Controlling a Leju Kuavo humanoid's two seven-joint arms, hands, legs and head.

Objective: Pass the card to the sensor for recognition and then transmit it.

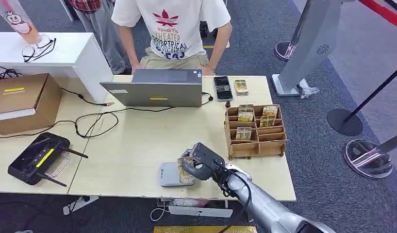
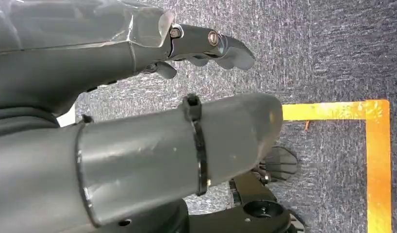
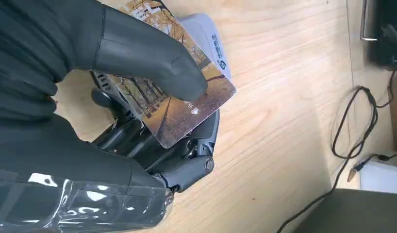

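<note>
My right hand (image 1: 202, 162) holds a card (image 1: 185, 171) printed with an autumn tree scene, pinched between thumb and fingers. In the right wrist view the card (image 3: 179, 104) lies flat just over the grey card sensor (image 3: 207, 36), with my thumb (image 3: 153, 58) pressing on its top. The sensor (image 1: 168, 174) sits near the table's front edge, partly covered by the card and the right hand (image 3: 114, 97). My left hand (image 2: 196, 46) hangs over the carpet, fingers slightly curled with nothing in them.
A wooden card rack (image 1: 255, 131) with several cards stands to the right. Behind it lie a phone (image 1: 223, 88) and a laptop (image 1: 156, 87), with a person (image 1: 174, 29) at the far side. A black controller (image 1: 36, 158), cables and a cardboard box (image 1: 22, 102) occupy the left.
</note>
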